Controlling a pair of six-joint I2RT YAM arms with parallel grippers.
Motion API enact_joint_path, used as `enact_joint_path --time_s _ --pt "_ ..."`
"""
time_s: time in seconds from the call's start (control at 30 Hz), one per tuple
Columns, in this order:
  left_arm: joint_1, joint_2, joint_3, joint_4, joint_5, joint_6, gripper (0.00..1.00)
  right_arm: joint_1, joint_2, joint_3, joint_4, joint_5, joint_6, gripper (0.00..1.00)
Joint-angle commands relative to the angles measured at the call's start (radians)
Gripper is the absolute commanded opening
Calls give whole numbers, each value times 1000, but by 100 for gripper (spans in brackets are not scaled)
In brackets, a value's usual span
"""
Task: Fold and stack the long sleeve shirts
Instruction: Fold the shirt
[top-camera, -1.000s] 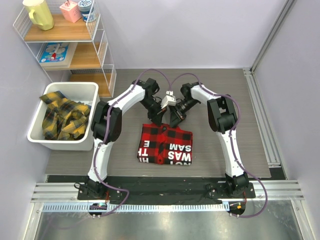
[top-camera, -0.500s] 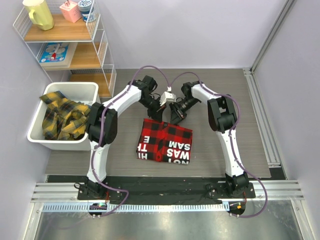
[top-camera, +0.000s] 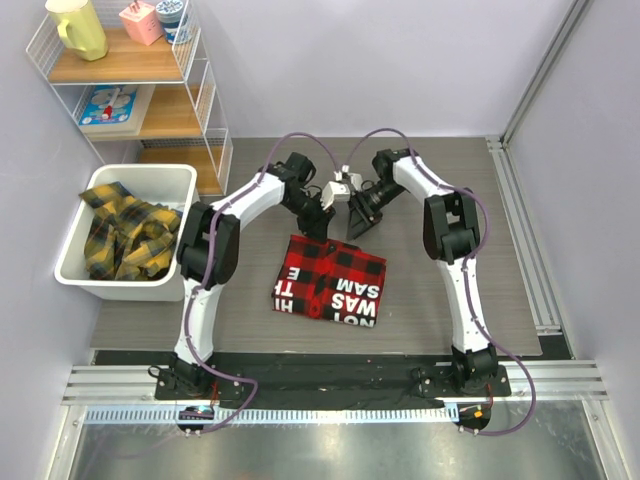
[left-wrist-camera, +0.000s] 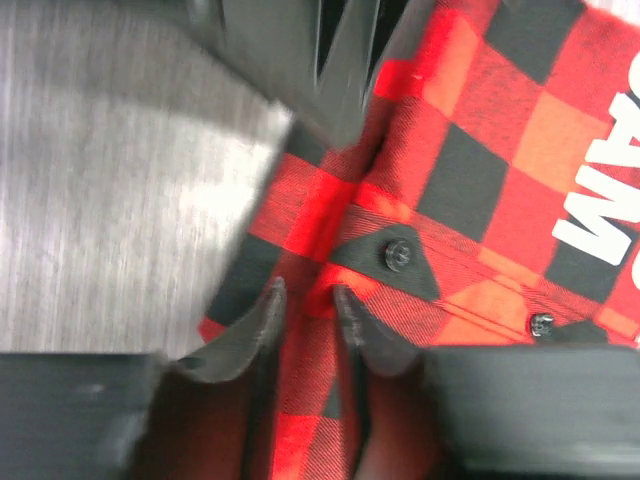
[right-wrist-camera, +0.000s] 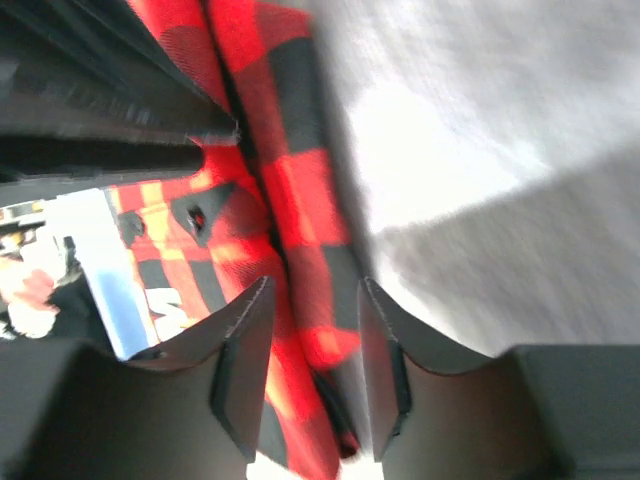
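The red-and-black checked shirt (top-camera: 335, 285) lies folded into a rectangle on the table between the arms, white block lettering facing up near its front edge. My left gripper (top-camera: 322, 226) is at the shirt's far edge, jaws slightly open and letting go of the red cloth (left-wrist-camera: 305, 300). My right gripper (top-camera: 353, 226) is right beside it at the same edge, jaws opening and holding nothing. Yellow-and-black checked shirts (top-camera: 125, 238) lie crumpled in the white bin (top-camera: 140, 170) at the left.
A wire shelf unit (top-camera: 205, 110) with a yellow jug, boxes and a cup stands at the back left, behind the bin. A metal rail (top-camera: 525, 240) runs along the table's right side. The two wrists nearly touch above the shirt's far edge.
Both grippers have drawn back toward the far side of the table. The shirt's far edge has shifted a little that way and the shirt has turned slightly.
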Motion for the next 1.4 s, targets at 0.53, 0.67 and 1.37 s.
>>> enact_joint_path --time_s 0.53,0.67,1.37 --pt "98 119 262 -496 56 115 70 -84 -167 -116 -267 141 -175 73" --pt "98 132 216 -453 37 98 71 -64 -171 -163 -267 158 -207 71" --pt "104 160 160 -348 -35 41 0 -67 -282 -168 -267 322 -164 1"
